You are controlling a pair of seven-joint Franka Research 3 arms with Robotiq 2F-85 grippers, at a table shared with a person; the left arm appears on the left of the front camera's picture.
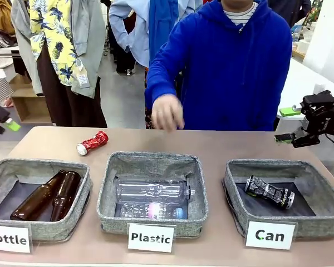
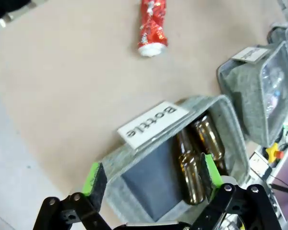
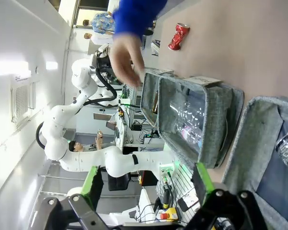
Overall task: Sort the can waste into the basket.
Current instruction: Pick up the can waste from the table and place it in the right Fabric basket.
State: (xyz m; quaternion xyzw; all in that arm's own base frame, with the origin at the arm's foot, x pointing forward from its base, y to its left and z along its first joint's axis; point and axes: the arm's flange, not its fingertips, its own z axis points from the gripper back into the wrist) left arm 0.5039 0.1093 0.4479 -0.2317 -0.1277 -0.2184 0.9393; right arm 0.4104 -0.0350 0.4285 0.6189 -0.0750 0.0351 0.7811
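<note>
A shiny red crushed can (image 1: 92, 142) lies on the table behind the left basket, apart from both grippers; it also shows as the red can (image 2: 152, 26) and the red can (image 3: 178, 36). A black crushed can (image 1: 269, 192) lies inside the grey "Can" basket (image 1: 229, 179) at the right, whose wall (image 3: 259, 124) appears in the right wrist view. My left gripper (image 1: 5, 122) hangs open at the far left; in its wrist view the left gripper (image 2: 151, 173) is over the "Bottle" basket. My right gripper (image 1: 286, 124) is open at the table's far right, seen as the right gripper (image 3: 146, 178).
The "Bottle" basket (image 1: 0, 172) holds two brown glass bottles (image 1: 50, 194). The middle "Plastic" basket (image 1: 108, 189) holds clear plastic bottles (image 1: 153, 192). A person in a blue hoodie stands at the far side, one hand (image 1: 167, 111) hovering over the table's far edge.
</note>
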